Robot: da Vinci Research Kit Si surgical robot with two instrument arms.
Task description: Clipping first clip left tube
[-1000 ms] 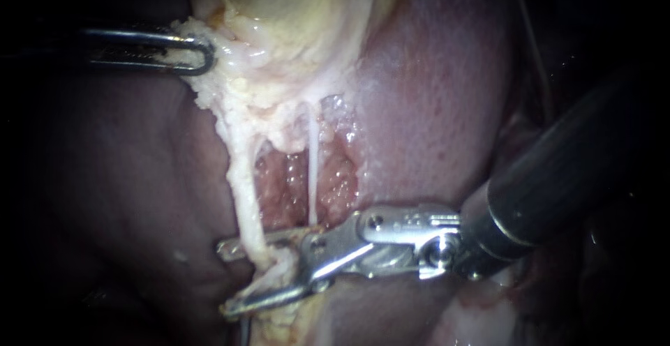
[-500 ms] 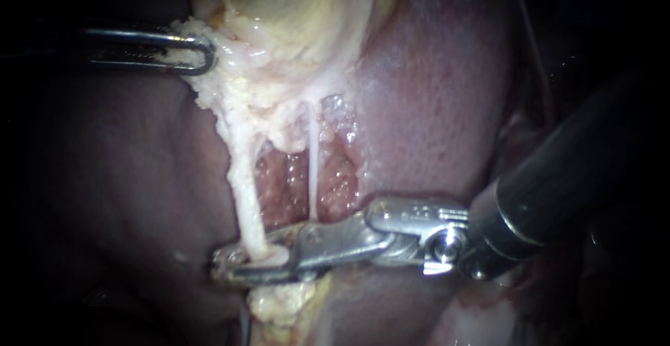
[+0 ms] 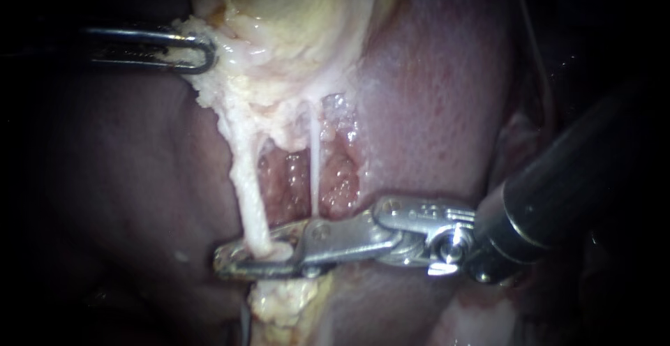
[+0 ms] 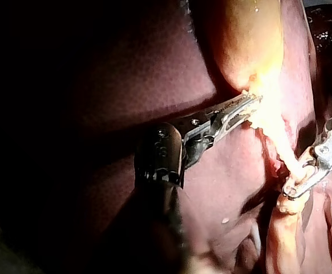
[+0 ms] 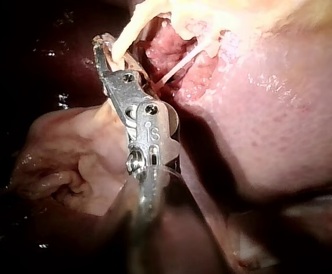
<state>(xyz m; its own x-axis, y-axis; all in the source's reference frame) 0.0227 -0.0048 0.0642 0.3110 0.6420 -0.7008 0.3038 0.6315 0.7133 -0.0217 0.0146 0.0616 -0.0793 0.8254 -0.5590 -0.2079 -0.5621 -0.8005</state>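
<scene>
Right end effector (image 3: 244, 259): bright steel jaws closed flat across the left tube (image 3: 246, 189), pressing it from two sides near its lower end. A second ago these jaws stood apart, straddling the tube. Half a second ago they had come together, and they remain so. By this reading, the squeeze that seats the first clip is under way or just complete. No clip can be made out between the jaws.

The left tube is a pale, rough, fatty cord, stretched taut from the jaws up to the gallbladder (image 3: 293, 11). A frayed lump of yellow fat lies just beyond the jaws on the other side. The right tube (image 3: 314, 171), a thin smooth white strand, runs nearer the end effector's hinge and passes out of sight behind it; contact cannot be told. Granular red raw tissue fills the window between the tubes, and the liver (image 3: 433, 109) is smooth and glistening.

Left end effector (image 3: 199, 53): slender looped jaws, well apart from the right one, closed on the gallbladder's ragged edge.
</scene>
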